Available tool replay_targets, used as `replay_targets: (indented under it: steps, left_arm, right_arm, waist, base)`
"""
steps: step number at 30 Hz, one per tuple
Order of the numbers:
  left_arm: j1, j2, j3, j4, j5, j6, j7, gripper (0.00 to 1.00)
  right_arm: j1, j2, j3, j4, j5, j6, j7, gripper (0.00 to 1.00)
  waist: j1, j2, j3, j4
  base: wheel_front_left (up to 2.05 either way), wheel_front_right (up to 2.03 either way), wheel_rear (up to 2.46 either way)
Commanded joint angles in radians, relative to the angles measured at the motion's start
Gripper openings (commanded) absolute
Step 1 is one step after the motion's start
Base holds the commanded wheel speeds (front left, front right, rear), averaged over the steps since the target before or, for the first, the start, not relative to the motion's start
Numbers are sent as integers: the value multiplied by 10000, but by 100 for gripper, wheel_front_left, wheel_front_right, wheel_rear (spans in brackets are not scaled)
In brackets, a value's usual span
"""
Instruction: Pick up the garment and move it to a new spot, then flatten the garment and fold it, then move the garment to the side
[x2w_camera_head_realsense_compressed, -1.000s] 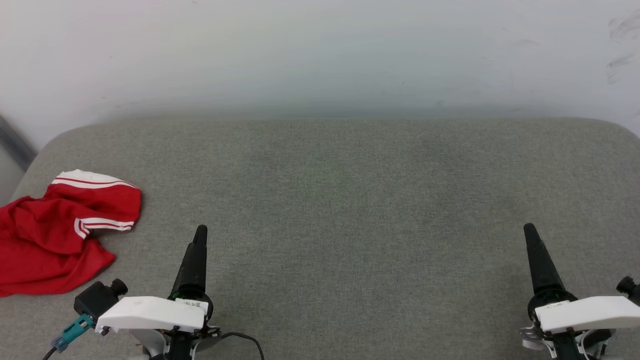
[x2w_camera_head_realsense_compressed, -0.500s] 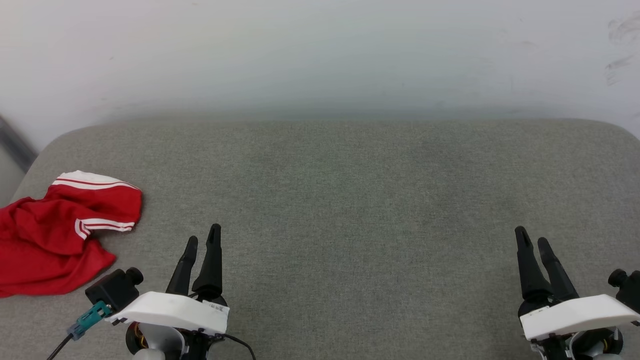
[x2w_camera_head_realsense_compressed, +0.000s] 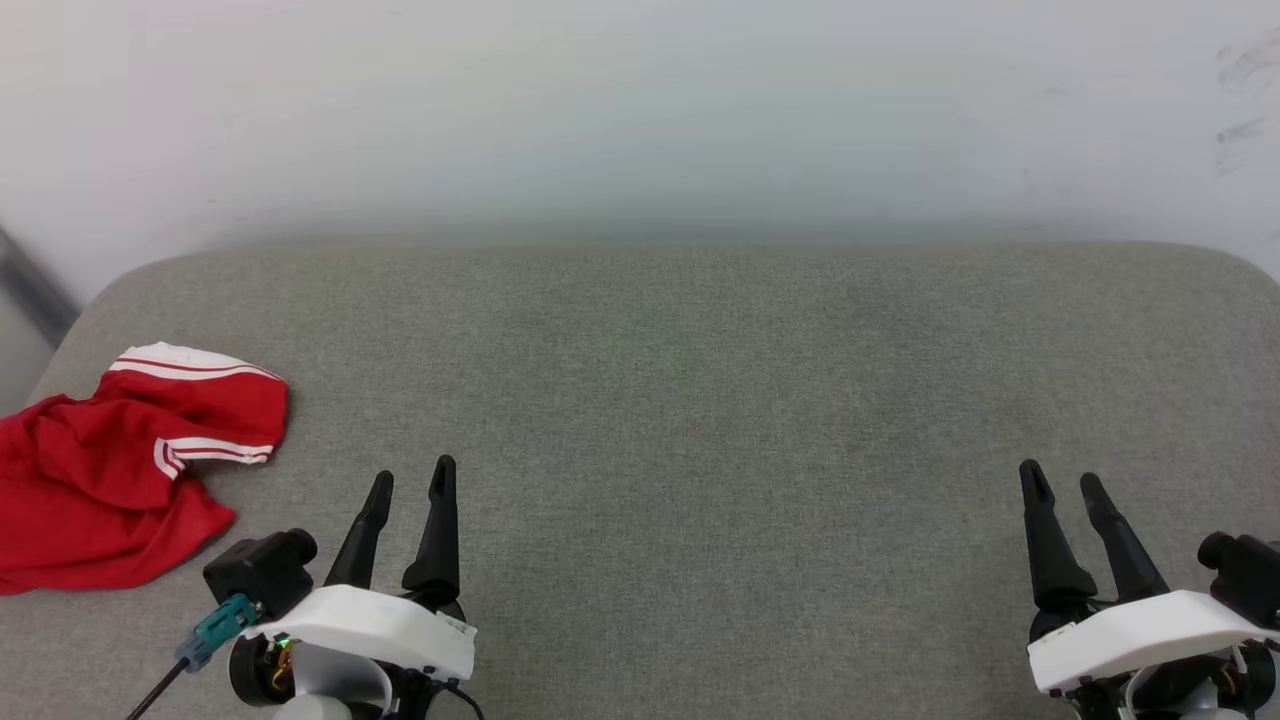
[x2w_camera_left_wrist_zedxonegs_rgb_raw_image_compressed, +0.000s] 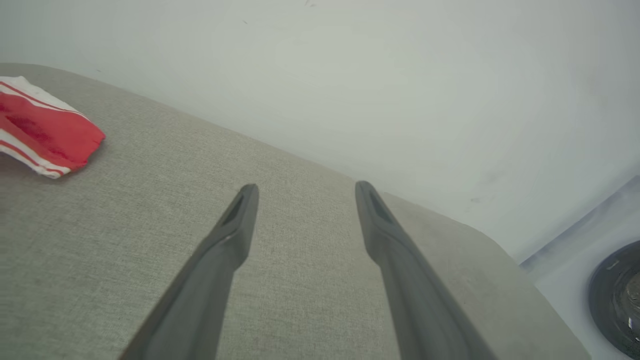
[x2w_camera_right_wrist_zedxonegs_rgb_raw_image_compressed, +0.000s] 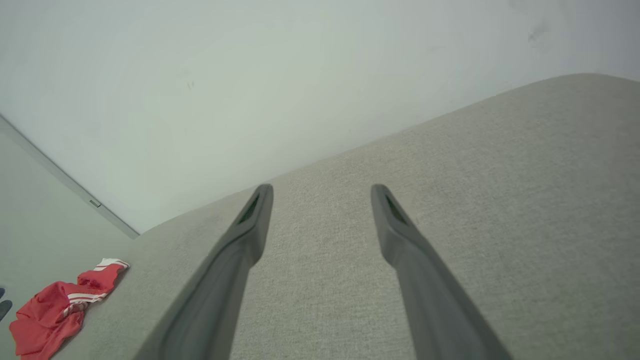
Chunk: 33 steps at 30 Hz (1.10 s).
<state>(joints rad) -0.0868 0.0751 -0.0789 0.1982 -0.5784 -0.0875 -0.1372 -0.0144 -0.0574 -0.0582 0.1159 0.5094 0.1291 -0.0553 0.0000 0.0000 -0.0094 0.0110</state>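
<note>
So: pick-up step, not begun. Crumpled red jersey T-shirt (x2w_camera_head_realsense_compressed: 120, 470) with white striped sleeves lies far left on grey fabric cushion (x2w_camera_head_realsense_compressed: 700, 400). My left gripper (x2w_camera_head_realsense_compressed: 413, 472) and right gripper (x2w_camera_head_realsense_compressed: 1061, 475) both wide, empty. Next, I'd guess: left reaches over, pinches a fold.

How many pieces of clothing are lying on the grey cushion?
1. A crumpled red shirt lies at the left edge of the cushion, apart from the left tool; no other seems hidden.

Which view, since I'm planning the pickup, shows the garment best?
Head view: the garment lies crumpled, large, though cropped at the left. The left wrist view catches a striped corner; the right wrist view shows it small, far.
</note>
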Motion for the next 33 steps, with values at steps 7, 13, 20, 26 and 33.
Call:
replay_targets:
  steps: [7,13,20,26,33]
  left_arm:
    - [-282,101,-190,-17,1029,202,-246,100]
    - [-301,162,-286,46,1660,345,-382,100]
    - [-315,203,-408,118,2320,447,-538,100]
    - [-332,217,-514,187,2841,527,-666,100]
    - [-346,232,-608,275,3406,602,-811,100]
  right_arm:
    - [31,33,-119,-221,-1083,15,42,100]
    - [79,45,-136,-208,-1833,16,86,100]
    - [130,52,-60,-240,-2502,17,51,100]
    - [206,57,-26,-253,-3025,19,30,100]
    - [246,63,11,-237,-3491,19,13,100]
  waist:
    - [0,0,10,26]
    - [0,0,23,41]
    - [0,0,30,51]
    - [0,0,36,66]
    - [0,0,37,75]
  base:
    - [0,0,0]
    - [0,0,0]
    - [0,0,0]
    - [0,0,0]
    - [0,0,0]
